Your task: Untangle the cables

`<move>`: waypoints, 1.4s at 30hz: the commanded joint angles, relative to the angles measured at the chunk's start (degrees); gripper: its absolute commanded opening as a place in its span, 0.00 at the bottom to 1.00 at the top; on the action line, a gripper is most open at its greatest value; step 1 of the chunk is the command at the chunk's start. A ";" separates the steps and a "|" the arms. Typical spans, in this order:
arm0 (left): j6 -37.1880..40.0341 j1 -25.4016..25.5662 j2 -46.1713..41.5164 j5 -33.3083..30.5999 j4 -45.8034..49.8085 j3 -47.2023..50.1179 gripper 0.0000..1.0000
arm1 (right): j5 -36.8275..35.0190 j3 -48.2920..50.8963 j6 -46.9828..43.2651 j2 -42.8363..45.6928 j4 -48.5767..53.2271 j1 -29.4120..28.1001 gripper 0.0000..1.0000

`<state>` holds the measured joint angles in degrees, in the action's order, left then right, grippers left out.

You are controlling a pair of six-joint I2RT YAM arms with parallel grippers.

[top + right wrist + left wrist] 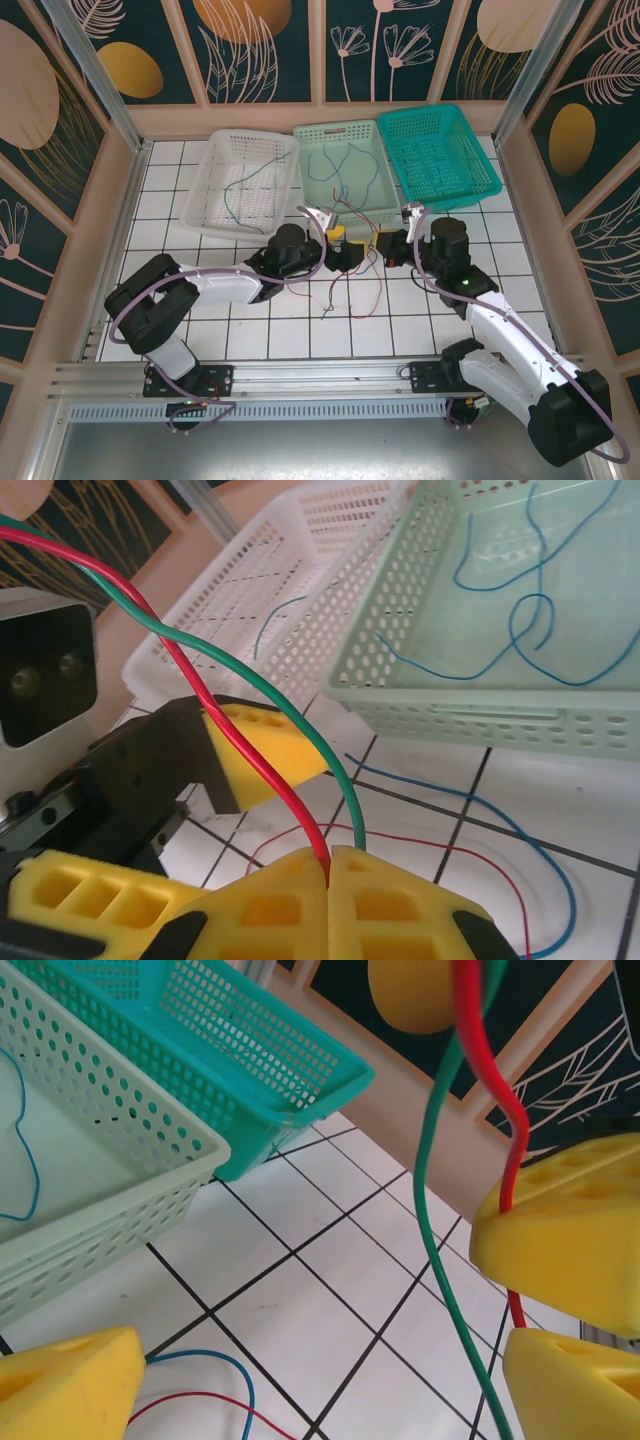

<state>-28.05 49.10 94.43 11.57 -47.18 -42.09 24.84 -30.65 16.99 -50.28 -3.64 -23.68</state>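
My right gripper (329,865) is shut on a red cable (230,725) that rises up and to the left from its yellow pads. A green cable (300,715) runs beside the red one and drops behind the right pad. My left gripper (320,1385) is open, and the green cable (430,1240) hangs between its fingers, untouched. The red cable (505,1110) runs down past yellow pads at that view's right edge. From above, both grippers (345,245) (380,245) meet tip to tip mid-table. Thin red (368,300) and blue (480,800) cables lie loose on the tiles below them.
Three baskets stand at the back: a white one (215,205) with a dark wire inside, a light green one (385,205) holding blue wires (520,620), and a teal one (485,180). Wooden walls and metal posts enclose the tiled table.
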 commanded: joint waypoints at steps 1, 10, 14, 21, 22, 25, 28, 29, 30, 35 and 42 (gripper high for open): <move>-2.50 -1.40 -0.74 0.26 -5.49 1.30 0.91 | 4.89 0.49 1.19 1.14 -4.11 0.10 0.00; -3.81 -2.36 -0.39 4.10 -11.54 1.86 0.88 | 10.63 0.75 2.87 -0.81 -6.53 0.15 0.00; -4.09 -2.60 -0.39 5.85 -13.54 1.74 0.84 | 12.04 0.77 3.22 -1.57 -7.30 0.17 0.00; -4.68 -3.00 0.49 6.62 -15.03 1.90 0.75 | 14.72 0.79 4.36 -2.14 -8.92 0.19 0.00; -4.94 -2.97 0.58 6.62 -15.65 2.13 0.74 | 15.15 0.77 4.45 -2.27 -9.10 0.21 0.00; -5.26 -3.15 0.40 6.95 -17.53 2.62 0.74 | 16.27 0.85 4.45 -2.60 -8.75 0.22 0.00; -5.17 -3.14 0.31 8.06 -18.51 2.69 0.75 | 17.14 1.21 4.36 -2.95 -8.74 0.16 0.00; -5.17 -3.21 0.30 8.35 -19.01 2.86 0.75 | 17.55 1.37 4.32 -3.06 -8.86 0.21 0.00; -5.21 -3.22 0.25 8.46 -19.53 3.16 0.75 | 18.05 1.47 4.19 -3.08 -9.00 0.21 0.00; -5.66 -4.06 -1.21 7.37 -23.11 6.13 0.72 | 20.39 1.21 3.84 -2.98 -8.58 0.38 0.00; -4.91 -4.46 -2.47 8.46 -24.43 7.08 0.71 | 23.44 1.65 5.55 -3.50 -11.37 0.53 0.00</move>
<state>-32.91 44.88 93.78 18.90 -67.20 -35.42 44.86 -29.87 21.61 -53.23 -11.57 -23.33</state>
